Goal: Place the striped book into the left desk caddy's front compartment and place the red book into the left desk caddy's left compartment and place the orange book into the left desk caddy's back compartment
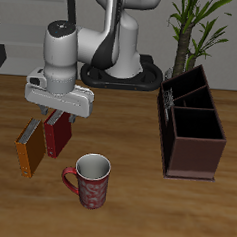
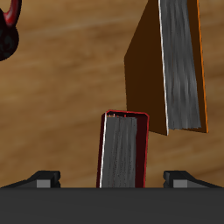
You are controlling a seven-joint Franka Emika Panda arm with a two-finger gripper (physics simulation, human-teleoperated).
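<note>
Dark red thick book (image 1: 58, 134) stands upright on wooden desk (image 1: 135, 202), claw (image 1: 57, 114) released over it; orange thick book (image 1: 29, 150) at its 8 o'clock, red patterned mug (image 1: 89, 181) at its 5 o'clock.

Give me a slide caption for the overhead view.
Claw poised over the red book beside the orange book, mug nearby.

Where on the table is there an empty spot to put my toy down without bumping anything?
Bare wood lies between the mug and the right desk caddy, and along the front edge of the table. It is crowded where the orange book and red book stand side by side, with the gripper right over them.
</note>
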